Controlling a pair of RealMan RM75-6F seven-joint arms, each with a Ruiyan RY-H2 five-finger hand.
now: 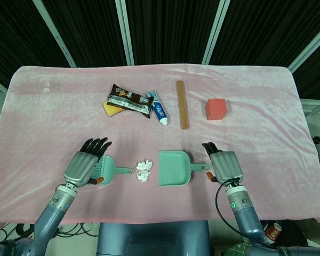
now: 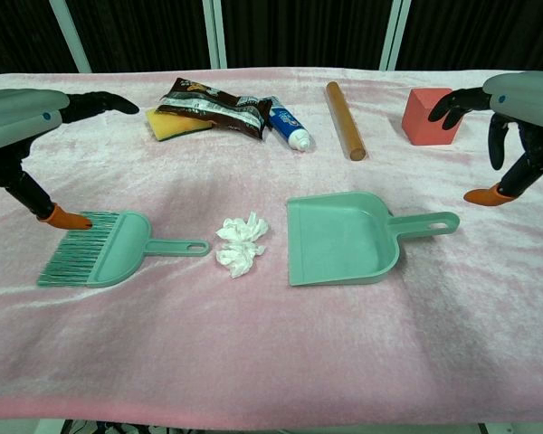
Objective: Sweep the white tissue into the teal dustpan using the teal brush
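The white tissue [image 2: 241,243] sits crumpled on the pink cloth [image 2: 271,353], right between the teal brush [image 2: 104,249] on one side and the teal dustpan [image 2: 340,237] on the other, touching neither. So nothing is swept yet; the whole job is ahead. The brush lies flat, handle pointing toward the tissue, and the left hand [image 1: 88,162] hovers over its bristle end with fingers spread, an orange thumb tip close to the bristles, gripping nothing. Over at the dustpan handle, the right hand [image 1: 224,162] hangs just beside it, fingers loosely apart, also empty. What's left, by my reading: take up the brush, steady the pan, push the tissue across. Further back, a snack wrapper [image 2: 219,104], yellow sponge [image 2: 174,125], toothpaste tube [image 2: 288,125], wooden rod [image 2: 345,120] and red block [image 2: 427,117] line the far side, well clear.
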